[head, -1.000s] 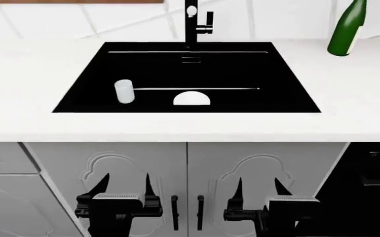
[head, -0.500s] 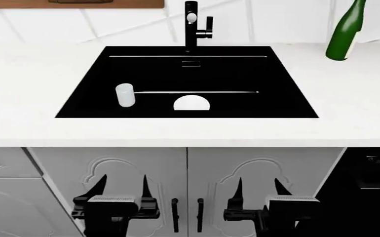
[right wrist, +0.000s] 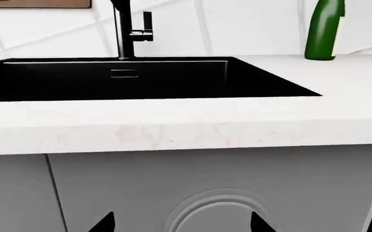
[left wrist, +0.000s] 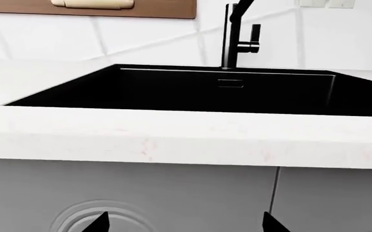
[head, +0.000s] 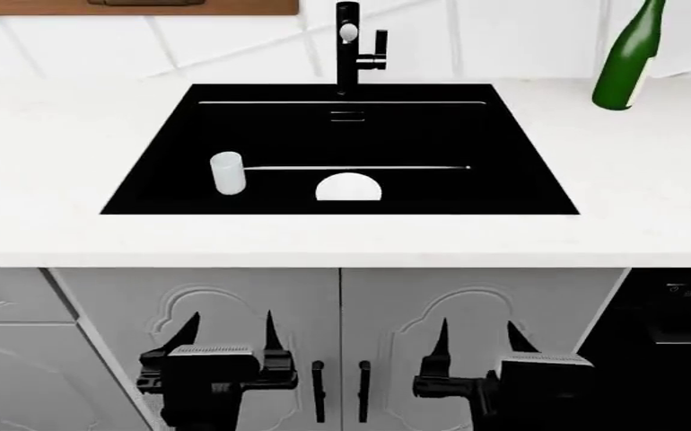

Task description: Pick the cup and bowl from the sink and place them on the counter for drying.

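The small white cup (head: pixel 227 172) stands at the left of the black sink (head: pixel 441 135). The white bowl (head: pixel 348 188) lies near the sink's front wall at the middle, its lower part hidden by the rim. The white counter (head: pixel 657 180) surrounds the sink. Both grippers hang low in front of the cabinet doors, below the counter's front edge and far from both objects. My left gripper (head: pixel 228 334) is open and empty; it also shows in the left wrist view (left wrist: pixel 184 224). My right gripper (head: pixel 480 339) is open and empty, as in the right wrist view (right wrist: pixel 182 223).
A black faucet (head: pixel 348 45) stands behind the sink. A green glass bottle (head: pixel 628 54) stands on the counter at the back right. Grey cabinet doors (head: pixel 441 305) with dark handles lie under the counter. A dark appliance (head: pixel 681 314) sits at the lower right.
The head view shifted a second ago so the sink sits slightly lower in frame, then held still. Both grippers have shifted slightly; cup and bowl have not moved.
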{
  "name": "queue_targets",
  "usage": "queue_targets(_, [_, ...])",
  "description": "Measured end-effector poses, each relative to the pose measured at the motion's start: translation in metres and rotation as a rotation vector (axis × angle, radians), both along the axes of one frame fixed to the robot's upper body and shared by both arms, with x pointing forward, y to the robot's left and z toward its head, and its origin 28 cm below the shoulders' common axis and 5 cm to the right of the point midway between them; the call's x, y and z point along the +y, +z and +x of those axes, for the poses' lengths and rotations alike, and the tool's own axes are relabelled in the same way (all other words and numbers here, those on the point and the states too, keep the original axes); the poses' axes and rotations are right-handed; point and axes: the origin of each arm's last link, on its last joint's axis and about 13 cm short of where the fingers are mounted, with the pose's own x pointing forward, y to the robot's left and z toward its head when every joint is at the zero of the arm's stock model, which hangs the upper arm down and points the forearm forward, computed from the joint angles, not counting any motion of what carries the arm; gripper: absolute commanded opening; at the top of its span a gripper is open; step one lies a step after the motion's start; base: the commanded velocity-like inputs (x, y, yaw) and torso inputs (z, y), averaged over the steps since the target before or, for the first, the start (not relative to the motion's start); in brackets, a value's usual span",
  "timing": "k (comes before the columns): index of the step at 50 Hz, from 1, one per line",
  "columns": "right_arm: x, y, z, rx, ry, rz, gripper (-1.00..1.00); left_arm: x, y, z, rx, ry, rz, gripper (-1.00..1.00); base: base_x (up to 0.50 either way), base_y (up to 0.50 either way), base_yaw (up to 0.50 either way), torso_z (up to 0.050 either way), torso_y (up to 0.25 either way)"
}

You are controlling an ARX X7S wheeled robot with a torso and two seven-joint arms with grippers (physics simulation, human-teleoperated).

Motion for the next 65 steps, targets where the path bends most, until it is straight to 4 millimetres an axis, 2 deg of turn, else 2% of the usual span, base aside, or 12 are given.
queue_targets(5, [-0.010,0.025,0.006,-0.018,0.005,0.013,1.00,0.003,0.016,0.005,0.005,-0.005,-0.003,1.00,0.00,0.00,0.00,0.000,0.000])
queue_targets(11, [-0.025,0.064,0.012,-0.031,0.038,0.015,1.00,0.011,0.044,0.014,-0.001,-0.017,0.007,1.00,0.00,0.00,0.00,0.000,0.000])
queue_targets(24, [-0.062,0.163,0.029,-0.001,0.197,0.042,1.00,0.047,0.114,0.038,0.043,-0.078,0.019,1.00,0.00,0.00,0.00,0.000,0.000])
queue_targets(34, [-0.075,0.211,0.033,0.086,0.321,0.072,1.00,0.061,0.161,0.049,0.080,-0.143,0.070,1.00,0.00,0.00,0.00,0.000,0.000])
queue_targets(40, [-0.080,0.225,0.029,0.118,0.343,0.084,1.00,0.067,0.177,0.051,0.108,-0.164,0.082,1.00,0.05,0.00,0.00,0.000,0.000])
queue_targets(48, [-0.083,0.229,0.024,0.123,0.352,0.109,1.00,0.074,0.191,0.050,0.130,-0.173,0.095,1.00,0.33,0.00,0.00,0.000,0.000])
queue_targets(65, [-0.086,0.230,0.019,0.146,0.311,0.058,1.00,0.079,0.196,0.049,0.161,-0.176,0.102,1.00,0.34,0.00,0.00,0.000,0.000])
